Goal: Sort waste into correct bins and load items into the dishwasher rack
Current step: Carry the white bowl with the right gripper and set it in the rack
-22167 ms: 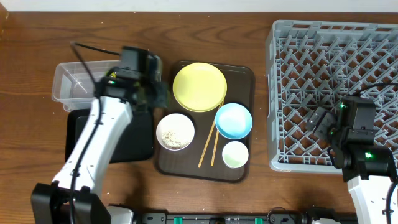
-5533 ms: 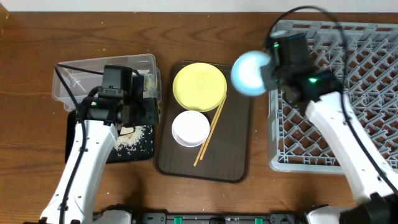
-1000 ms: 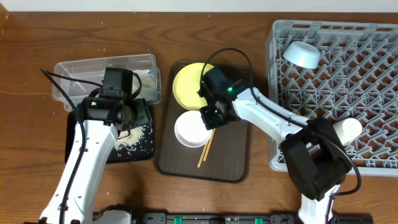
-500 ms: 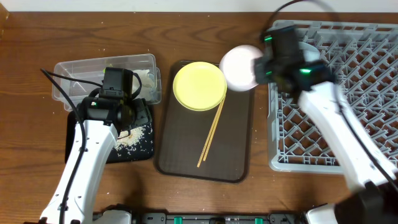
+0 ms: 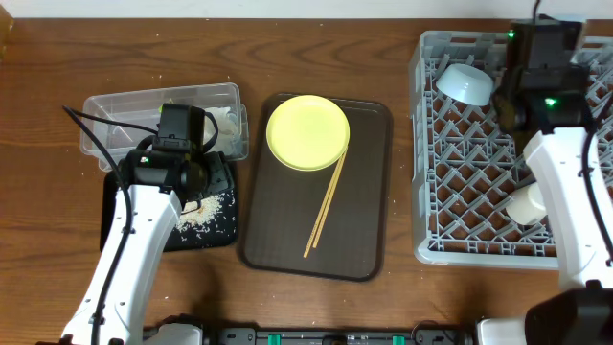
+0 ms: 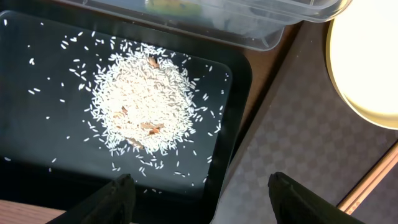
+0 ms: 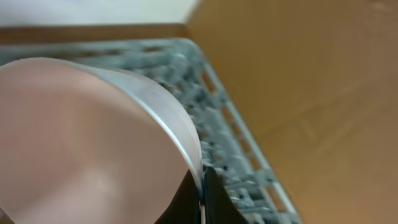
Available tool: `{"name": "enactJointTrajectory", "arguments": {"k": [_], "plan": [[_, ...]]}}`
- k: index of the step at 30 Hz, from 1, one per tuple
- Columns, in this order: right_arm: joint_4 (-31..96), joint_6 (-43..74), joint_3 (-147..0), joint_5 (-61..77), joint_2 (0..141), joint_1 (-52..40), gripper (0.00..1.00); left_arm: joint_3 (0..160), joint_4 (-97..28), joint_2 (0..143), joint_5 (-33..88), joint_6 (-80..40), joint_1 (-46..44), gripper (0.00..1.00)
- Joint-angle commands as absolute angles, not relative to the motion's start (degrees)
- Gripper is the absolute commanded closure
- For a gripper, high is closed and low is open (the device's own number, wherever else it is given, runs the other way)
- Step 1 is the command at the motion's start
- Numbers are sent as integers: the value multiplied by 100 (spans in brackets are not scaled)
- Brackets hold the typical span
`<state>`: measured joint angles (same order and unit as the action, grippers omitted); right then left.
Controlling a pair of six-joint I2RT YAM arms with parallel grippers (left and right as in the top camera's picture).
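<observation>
My right gripper [image 7: 199, 173] is shut on the rim of the white bowl [image 7: 87, 143], held over the far part of the grey dishwasher rack [image 5: 469, 201]. In the overhead view the right arm hides that bowl. The light blue bowl [image 5: 465, 84] leans in the rack's back left, and the pale cup [image 5: 525, 203] lies nearer the front. The yellow plate [image 5: 306, 132] and chopsticks [image 5: 326, 206] rest on the brown tray [image 5: 364, 235]. My left gripper [image 6: 200, 186] hangs open and empty above the right edge of the black tray [image 6: 37, 155], which holds a rice pile [image 6: 146, 99].
The clear tub [image 5: 124, 115] sits behind the black tray, with a crumpled napkin [image 5: 222, 123] at its right end. A few rice grains lie scattered around the pile. Bare wooden table [image 5: 402, 316] surrounds the trays and the rack.
My right arm has carried the white bowl from above the brown tray's back right corner to over the rack's far side. The left arm has shifted and is now still.
</observation>
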<state>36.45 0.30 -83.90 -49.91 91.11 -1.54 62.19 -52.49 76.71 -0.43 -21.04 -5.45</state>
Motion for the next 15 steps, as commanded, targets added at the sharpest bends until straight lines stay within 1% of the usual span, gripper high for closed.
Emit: {"name": "enactJointTrajectory", "arguments": {"k": [1,7,11,15], "plan": [[3750,-167,-8433,-5634,9450,89,99,6274,-5264,7642,-158,-2156,-541,28],[4058,-156,-8431,-5688,10027,176,99,6274,-5264,7642,-156,-2156,-541,28],[4300,497,-8431,-6272,10353,172,99,6274,-5271,7642,-156,-2156,-541,28],[4418,773,-8431,-6272,10447,104,99,6274,-5262,7642,-156,-2156,-543,28]]}}
